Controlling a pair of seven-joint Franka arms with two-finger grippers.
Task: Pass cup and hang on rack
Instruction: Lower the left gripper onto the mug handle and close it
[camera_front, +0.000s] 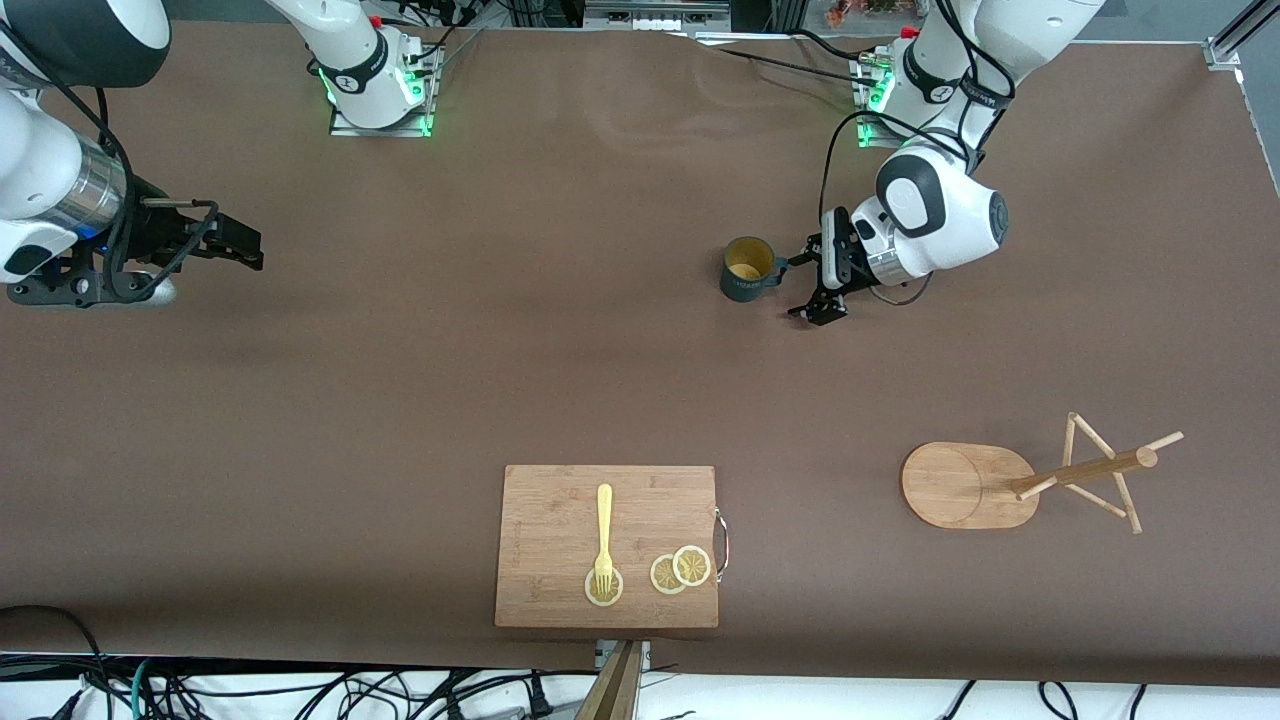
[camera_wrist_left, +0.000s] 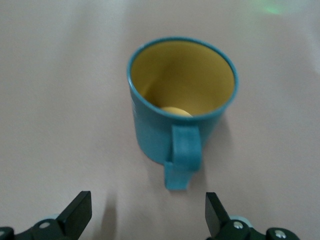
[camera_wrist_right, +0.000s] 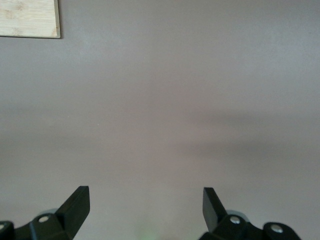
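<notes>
Two sets of jaws, both spread wide and holding nothing, so we're pretty early in this one. Our left gripper (camera_front: 812, 283) sits low just beside the cup (camera_front: 747, 268), and in the left wrist view the handle (camera_wrist_left: 186, 155) points straight at the gap between the fingers (camera_wrist_left: 77, 212), with a bit of bare table between them, so we'd guess the next move is to slide in and pinch the handle or the rim. The cup stands upright on the brown table (camera_front: 500, 350), toward the left arm's end and farther from the front camera than everything else. The right gripper (camera_front: 235, 243) waits at the right arm's end of the table, and its wrist view shows mostly bare table plus a corner of the board (camera_wrist_right: 29, 18). The rack (camera_front: 1010, 483) stands toward the left arm's end, nearer the camera than the cup and well apart from it, pegs (camera_front: 1125, 500) all bare. The board (camera_front: 607, 546) with a fork (camera_front: 604, 535) and lemon slices (camera_front: 680, 570) lies nearest the camera. So nothing's done yet as far as we can tell: grab, pass and hang are all left.
</notes>
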